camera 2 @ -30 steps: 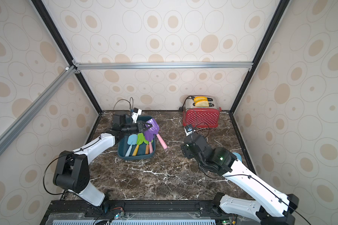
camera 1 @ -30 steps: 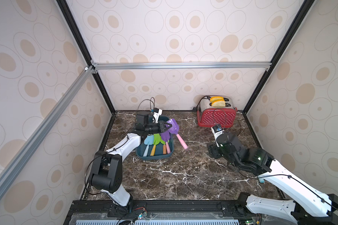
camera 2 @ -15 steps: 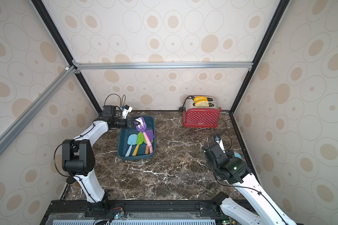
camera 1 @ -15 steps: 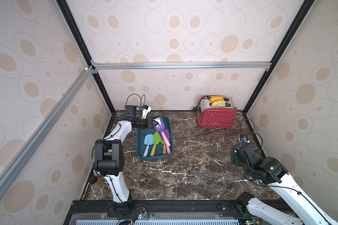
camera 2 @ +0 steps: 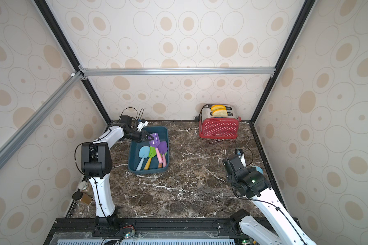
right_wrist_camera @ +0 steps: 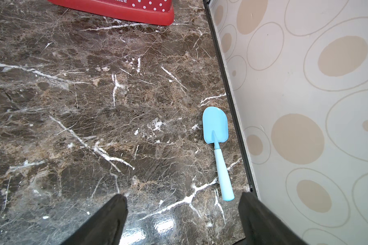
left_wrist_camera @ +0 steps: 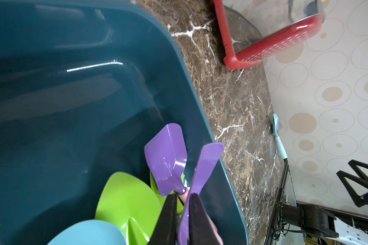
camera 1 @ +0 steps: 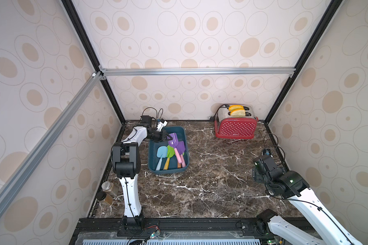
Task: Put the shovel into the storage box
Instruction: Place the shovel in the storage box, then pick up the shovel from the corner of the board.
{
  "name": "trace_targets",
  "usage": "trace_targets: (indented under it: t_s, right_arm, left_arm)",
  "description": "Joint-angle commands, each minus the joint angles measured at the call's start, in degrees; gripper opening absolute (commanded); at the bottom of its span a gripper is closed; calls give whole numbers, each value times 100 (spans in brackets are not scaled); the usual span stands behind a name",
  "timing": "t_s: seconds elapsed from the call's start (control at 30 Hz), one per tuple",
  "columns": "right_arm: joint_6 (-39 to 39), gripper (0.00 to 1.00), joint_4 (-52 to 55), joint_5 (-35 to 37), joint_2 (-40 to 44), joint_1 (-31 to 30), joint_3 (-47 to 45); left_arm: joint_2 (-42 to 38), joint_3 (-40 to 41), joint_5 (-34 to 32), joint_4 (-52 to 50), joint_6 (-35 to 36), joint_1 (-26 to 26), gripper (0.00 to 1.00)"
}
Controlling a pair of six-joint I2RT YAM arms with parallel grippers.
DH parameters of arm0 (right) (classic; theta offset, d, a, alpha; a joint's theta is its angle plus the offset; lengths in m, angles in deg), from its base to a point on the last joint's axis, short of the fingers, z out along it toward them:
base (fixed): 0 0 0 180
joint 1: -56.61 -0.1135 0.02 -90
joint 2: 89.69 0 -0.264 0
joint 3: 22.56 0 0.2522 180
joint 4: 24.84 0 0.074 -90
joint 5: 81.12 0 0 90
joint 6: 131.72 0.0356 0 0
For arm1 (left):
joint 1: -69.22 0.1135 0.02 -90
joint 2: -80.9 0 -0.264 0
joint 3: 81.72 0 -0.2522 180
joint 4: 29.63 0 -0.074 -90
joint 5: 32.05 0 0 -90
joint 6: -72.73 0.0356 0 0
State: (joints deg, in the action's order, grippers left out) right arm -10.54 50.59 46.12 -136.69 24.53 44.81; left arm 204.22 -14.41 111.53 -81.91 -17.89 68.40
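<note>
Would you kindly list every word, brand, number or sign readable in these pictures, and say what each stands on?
White brand word low on the red front of the toaster: too small to read in both top views.
Same word in the right wrist view: cut by the picture's edge, only a blurred ending, perhaps "ee".
Nothing else: the storage box bears no text.

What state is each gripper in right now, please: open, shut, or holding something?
Left gripper: closed on a purple shovel over the storage box.
Right gripper: open, holding nothing; the light blue shovel lies untouched on the tabletop.
</note>
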Motion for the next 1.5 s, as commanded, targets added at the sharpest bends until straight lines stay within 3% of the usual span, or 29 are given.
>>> trace_targets:
  t_s: [0.0, 0.47, 0.73, 0.87, 1.0, 1.13, 1.27, 1.33, 1.47]
  right_arm:
    - [28, 89, -32, -32, -96, 38, -21]
    - [-9, 89, -199, -166, -118, 92, -104]
    - [9, 89, -173, -125, -73, 136, -152]
    - [11, 90, -102, 1, -130, 358, -103]
    - [-122, 91, -21, 59, -401, 1363, -50]
    - [-365, 90, -448, -1069, -794, 3188, -211]
    - [-619, 88, -1022, -1966, -1279, 4492, -494]
    - [-484, 87, -1162, -2309, -1524, 4869, -574]
    - [-362, 86, -1444, -2390, -1971, 5054, -724]
  left_arm:
    - [163, -170, -173, -462, 350, -34, 15]
    - [734, -609, -392, -718, 318, -211, 27]
    - [530, -522, -384, -425, 104, -246, 43]
    - [227, -442, -470, -228, -107, -243, 45]
    - [-338, -163, -466, 170, -397, -246, 47]
    - [-1025, 378, -152, 993, -821, -250, 51]
    - [-1467, 715, 22, 1374, -1029, -247, 53]
    - [-1596, 839, 38, 1550, -1125, -248, 53]
    - [-1636, 929, 177, 1752, -1276, -244, 54]
